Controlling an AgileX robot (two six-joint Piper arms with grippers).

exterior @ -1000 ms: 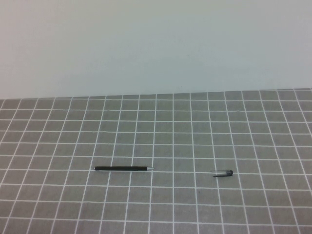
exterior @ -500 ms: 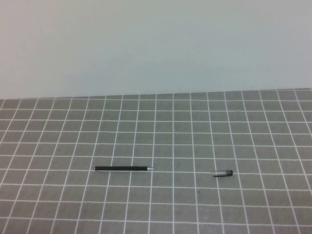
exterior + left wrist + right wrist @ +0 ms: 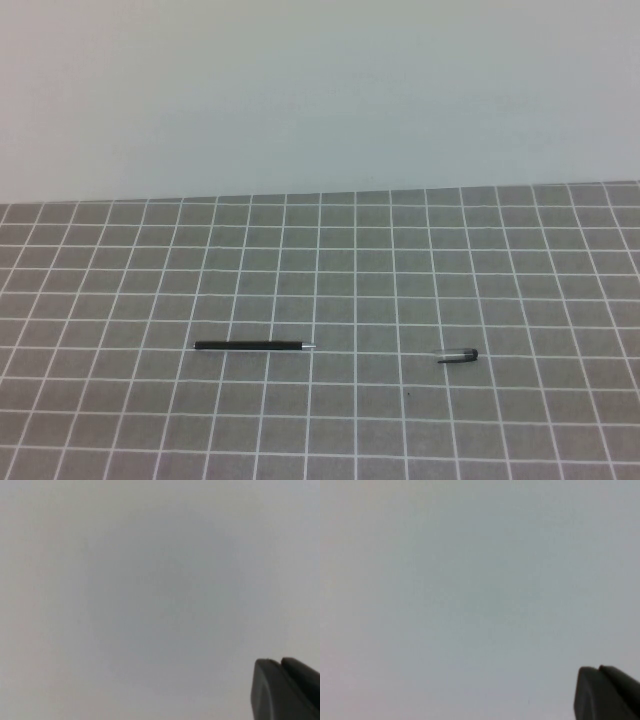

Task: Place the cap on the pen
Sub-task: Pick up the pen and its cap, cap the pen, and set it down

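Note:
A thin black pen (image 3: 255, 346) lies flat on the grey gridded table, left of centre, its silver tip pointing right. Its small dark cap (image 3: 459, 355) lies apart from it, further right on the same row of squares. Neither arm appears in the high view. In the left wrist view, my left gripper (image 3: 277, 662) shows only as two black fingertips pressed together against a blank pale wall. In the right wrist view my right gripper (image 3: 597, 669) looks the same: tips together, nothing held, facing a plain wall. Neither wrist view shows the pen or the cap.
The table (image 3: 400, 260) is a grey mat with a white grid, ending at a plain pale wall (image 3: 320, 90) at the back. Nothing else lies on it.

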